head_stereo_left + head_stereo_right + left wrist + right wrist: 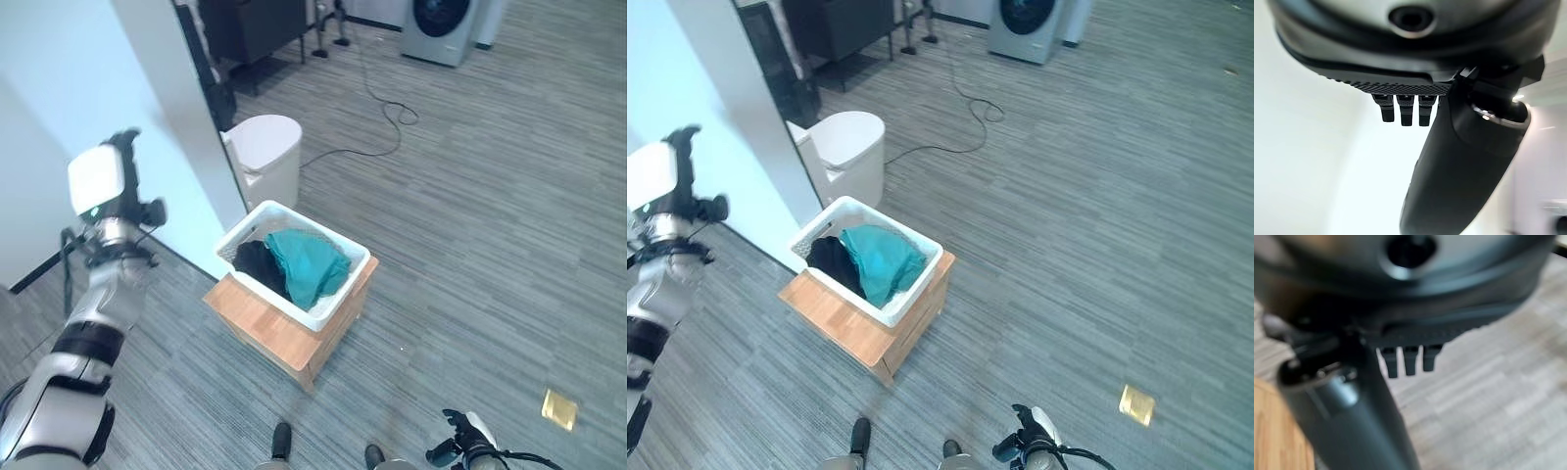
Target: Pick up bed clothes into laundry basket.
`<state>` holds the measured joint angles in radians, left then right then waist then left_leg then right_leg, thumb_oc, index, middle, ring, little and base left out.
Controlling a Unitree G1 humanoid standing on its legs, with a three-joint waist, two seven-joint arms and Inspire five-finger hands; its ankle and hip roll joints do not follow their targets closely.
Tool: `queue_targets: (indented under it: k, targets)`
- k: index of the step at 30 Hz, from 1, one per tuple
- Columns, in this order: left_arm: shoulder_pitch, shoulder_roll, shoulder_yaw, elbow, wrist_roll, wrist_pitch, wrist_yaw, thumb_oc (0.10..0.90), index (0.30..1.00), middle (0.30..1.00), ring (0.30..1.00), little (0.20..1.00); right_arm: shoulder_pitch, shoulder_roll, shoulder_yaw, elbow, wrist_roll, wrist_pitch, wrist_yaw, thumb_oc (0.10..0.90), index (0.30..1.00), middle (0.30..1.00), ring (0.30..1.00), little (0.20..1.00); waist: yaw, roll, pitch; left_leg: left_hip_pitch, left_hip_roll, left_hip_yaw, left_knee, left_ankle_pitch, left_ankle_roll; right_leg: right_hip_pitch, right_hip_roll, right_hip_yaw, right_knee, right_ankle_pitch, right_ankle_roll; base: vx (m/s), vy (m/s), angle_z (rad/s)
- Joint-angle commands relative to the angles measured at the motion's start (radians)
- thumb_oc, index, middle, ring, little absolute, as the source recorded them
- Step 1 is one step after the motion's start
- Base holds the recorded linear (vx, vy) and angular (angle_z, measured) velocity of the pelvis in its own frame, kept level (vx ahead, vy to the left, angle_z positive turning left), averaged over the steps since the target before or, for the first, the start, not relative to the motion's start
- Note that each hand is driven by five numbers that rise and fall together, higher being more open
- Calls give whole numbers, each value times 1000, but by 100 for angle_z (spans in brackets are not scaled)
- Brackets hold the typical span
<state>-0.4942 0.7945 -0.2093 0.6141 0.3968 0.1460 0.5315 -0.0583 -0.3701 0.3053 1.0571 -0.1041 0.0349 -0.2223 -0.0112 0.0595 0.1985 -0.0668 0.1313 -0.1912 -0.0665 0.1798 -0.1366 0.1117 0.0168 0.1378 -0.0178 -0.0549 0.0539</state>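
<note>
the teal cloth (pixel 309 262) and a dark cloth (pixel 259 262) lie in the white basket (pixel 294 305) on a wooden box (pixel 277 338). the left hand (pixel 1400 110) is up by the wall, the right hand (pixel 1408 360) is low, both with fingers straight and empty. a low swing could bump the basket off.

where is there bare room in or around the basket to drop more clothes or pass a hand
The basket has bare room at its back corner, beside the black cloth; the teal cloth crowds the middle. The crate has a bare wood strip in front. Open carpet lies right; the bin and wall crowd the left.
</note>
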Motion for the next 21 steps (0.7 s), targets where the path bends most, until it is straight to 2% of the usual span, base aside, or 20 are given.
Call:
queue_targets:
  k: [1, 2, 4, 5, 6, 7, 8, 9, 10, 11, 12, 13, 14, 15, 16, 17, 18, 20, 21]
  targets:
    - [55, 100, 146, -11, 22, -25, 78, 800, 900, 900, 900, 900, -39, -20, -18, -32, -7, -43, -49, 800, 900, 900, 900, 900, 53, -75, -76, -73, -73, 22, -21, -43, 39, 30, -13, 51, -7, -110, 35, -369, -262, 50]
    - [119, 56, 181, -6, -9, -27, 76, 800, 900, 900, 900, 900, -56, -22, -19, -51, -6, -45, -57, 800, 900, 900, 900, 900, 64, -80, -65, -104, -69, 9, -21, -30, 25, 34, 5, 35, -17, -118, 18, -348, -200, 32]
    - [147, 27, 196, 0, -32, -35, 73, 800, 900, 900, 900, 900, -64, -21, -20, -73, -6, -46, -59, 800, 900, 900, 900, 900, 68, -74, -48, -129, -63, 14, -20, -15, 17, 27, 16, 22, -20, -110, 13, -274, -75, 54]
    - [172, -13, 207, 5, -51, -36, 76, 800, 900, 900, 900, 900, -71, -23, -22, -91, -6, -49, -61, 800, 900, 900, 900, 900, 60, -82, -31, -145, -53, 66, -11, -35, 17, 30, 4, -10, -20, -120, 12, -427, 4, 77]
    - [223, -88, 226, -32, -113, -57, 72, 800, 900, 900, 900, 900, -79, -17, -26, -128, -2, -39, -68, 800, 900, 900, 900, 900, 51, -99, -4, -149, -14, 250, 20, -52, 34, 22, -27, -80, -11, -118, 16, -329, 30, 113]
    - [226, -89, 229, -34, -113, -57, 72, 800, 900, 900, 900, 900, -79, -19, -25, -129, -2, -38, -67, 800, 900, 900, 900, 900, 52, -95, -6, -154, -10, 252, 23, -50, 34, 17, -24, -77, -12, -113, 16, -325, 74, 147]
    - [259, -129, 244, -53, -144, -76, 69, 800, 900, 900, 900, 900, -74, -11, -27, -150, -4, -35, -64, 800, 900, 900, 900, 900, 46, -100, -3, -147, 20, 318, 54, -62, 36, 11, -39, -113, -13, -107, 20, -215, 57, 158]
    - [292, -168, 256, -73, -189, -102, 62, 800, 900, 900, 900, 900, -76, -4, -32, -170, -2, -33, -62, 800, 900, 900, 900, 900, 40, -106, -1, -135, 46, 351, 95, -73, 33, 2, -56, -147, -13, -93, 26, -321, 133, 120]
    - [351, -243, 272, -88, -304, -156, 39, 800, 900, 900, 900, 900, -82, 4, -36, -202, 1, -32, -54, 800, 900, 900, 900, 900, 37, -120, 2, -109, 62, 333, 166, -99, 26, -5, -91, -196, -13, -73, 32, -269, 140, 96]
    - [371, -281, 279, -88, -372, -181, 29, 800, 900, 900, 900, 900, -85, 0, -37, -219, 3, -33, -49, 800, 900, 900, 900, 900, 30, -127, -1, -96, 72, 322, 193, -121, 23, -9, -108, -222, -15, -65, 32, -249, 173, 96]
    - [389, -321, 281, -78, -443, -209, 7, 800, 900, 900, 900, 900, -92, -1, -33, -231, -4, -35, -43, 800, 900, 900, 900, 900, 25, -135, -3, -68, 104, 342, 209, -143, 23, -15, -126, -261, -11, -58, 34, -178, 134, 104]
    - [411, -342, 275, -76, -483, -221, -31, 800, 900, 900, 900, 900, -87, -2, -32, -235, -9, -33, -35, 800, 900, 900, 900, 900, 16, -131, -12, -43, 128, 367, 195, -140, 21, -19, -131, -292, -15, -55, 33, -156, 191, 116]
    - [424, -372, 264, -71, -532, -230, -52, 800, 900, 900, 900, 900, -84, -4, -26, -237, -21, -30, -29, 800, 900, 900, 900, 900, 4, -130, -21, -4, 164, 424, 184, -139, 14, -15, -141, -331, -19, -53, 35, -75, 126, 119]
    - [424, -372, 264, -71, -532, -230, -52, 800, 900, 900, 900, 900, -84, -4, -26, -237, -21, -30, -29, 800, 900, 900, 900, 900, 4, -130, -22, -4, 164, 424, 183, -138, 14, -16, -141, -331, -19, -53, 35, -69, 247, 130]
    - [435, -418, 235, -50, -597, -233, -88, 800, 900, 900, 900, 900, -71, 0, -27, -236, -25, -25, -17, 800, 900, 900, 900, 900, -20, -130, -40, 52, 229, 546, 161, -123, -6, -8, -159, -413, -24, -49, 42, -8, 257, 113]
    - [437, -434, 217, -44, -601, -230, -105, 800, 900, 900, 900, 900, -59, 4, -29, -231, -27, -23, -10, 800, 900, 900, 900, 900, -34, -131, -51, 84, 262, 608, 146, -123, -29, 9, -173, -451, -29, -59, 48, -37, 360, 171]
    - [445, -449, 194, -44, -593, -224, -125, 800, 900, 900, 900, 900, -42, 13, -33, -227, -21, -23, -4, 800, 900, 900, 900, 900, -50, -127, -62, 107, 291, 687, 125, -97, -46, 14, -185, -504, -28, -51, 51, 11, 287, 230]
    - [456, -466, 156, -49, -578, -210, -161, 800, 900, 900, 900, 900, -12, 37, -49, -215, 7, -19, -2, 800, 900, 900, 900, 900, -64, -116, -82, 126, 319, 803, 84, -44, -64, 32, -200, -580, -33, -37, 60, 37, 289, 201]
    - [466, -478, 144, -52, -589, -213, -181, 800, 900, 900, 900, 900, -10, 53, -48, -219, 27, -19, 2, 800, 900, 900, 900, 900, -57, -110, -90, 126, 295, 801, 58, -45, -67, 36, -206, -592, -25, -27, 68, 118, 312, 115]
